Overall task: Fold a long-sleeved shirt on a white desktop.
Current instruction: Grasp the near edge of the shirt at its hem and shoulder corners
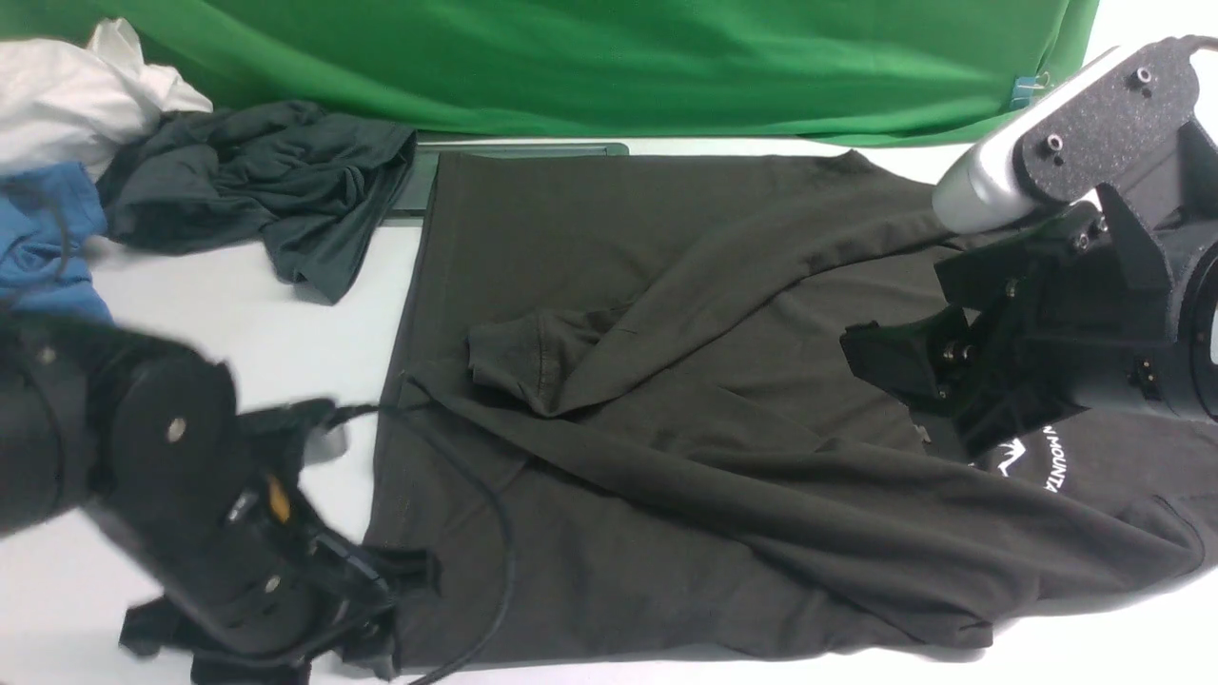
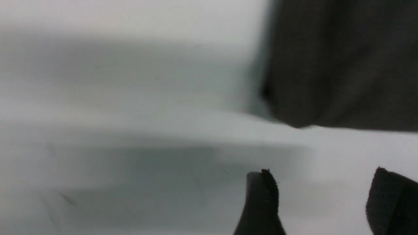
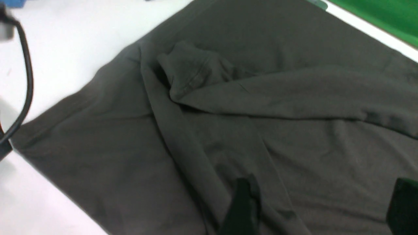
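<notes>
Currently flat on white desktop (image 1: pixel 238 314): long-sleeved shirt (image 1: pixel 666 381), both sleeves crossed over its body, one cuff bunched near the middle. Left gripper (image 2: pixel 323 182): released, jaws apart and empty, hovers over bare desktop just beside the shirt's near-left corner. Right gripper (image 3: pixel 323 195): released too, jaws wide, grasps nothing, hangs above the shirt near the white logo (image 1: pixel 1032 466). Far left: dark grey garment (image 1: pixel 257 190), blue garment (image 1: pixel 48 238).

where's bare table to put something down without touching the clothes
Bare white desktop lies between the slate-grey garment, the left edge of the long-sleeved shirt and the left arm. A thin strip runs below the shirt at near right. Far left is crowded: blue garment, white cloth.
</notes>
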Tool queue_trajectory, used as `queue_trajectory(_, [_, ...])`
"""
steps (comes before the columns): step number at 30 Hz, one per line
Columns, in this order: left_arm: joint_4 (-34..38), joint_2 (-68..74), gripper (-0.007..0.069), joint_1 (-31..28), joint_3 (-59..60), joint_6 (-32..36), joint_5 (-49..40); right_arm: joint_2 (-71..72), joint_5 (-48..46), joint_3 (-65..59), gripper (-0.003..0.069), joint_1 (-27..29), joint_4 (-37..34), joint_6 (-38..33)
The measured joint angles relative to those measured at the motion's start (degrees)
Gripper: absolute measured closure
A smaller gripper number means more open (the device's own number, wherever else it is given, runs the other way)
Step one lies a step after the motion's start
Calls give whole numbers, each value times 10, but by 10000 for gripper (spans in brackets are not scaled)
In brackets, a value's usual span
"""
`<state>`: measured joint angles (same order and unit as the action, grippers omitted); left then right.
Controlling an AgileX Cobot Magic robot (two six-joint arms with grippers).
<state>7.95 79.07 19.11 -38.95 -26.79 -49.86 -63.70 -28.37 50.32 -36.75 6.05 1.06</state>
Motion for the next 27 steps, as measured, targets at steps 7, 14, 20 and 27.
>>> queue_trajectory(7, [110, 9, 253, -127, 24, 122, 51, -5, 4, 0, 124, 0, 0, 0])
queue_trajectory(14, [135, 43, 256, -142, 30, 149, 91, -5, 5, 0, 124, 0, 0, 3])
queue_trajectory(20, [171, 88, 258, -142, 27, 182, 103, -5, 5, 0, 124, 0, 0, 11])
queue_trajectory(27, [226, 106, 295, -146, 23, 268, 100, -5, 2, 0, 124, 0, 7, 12])
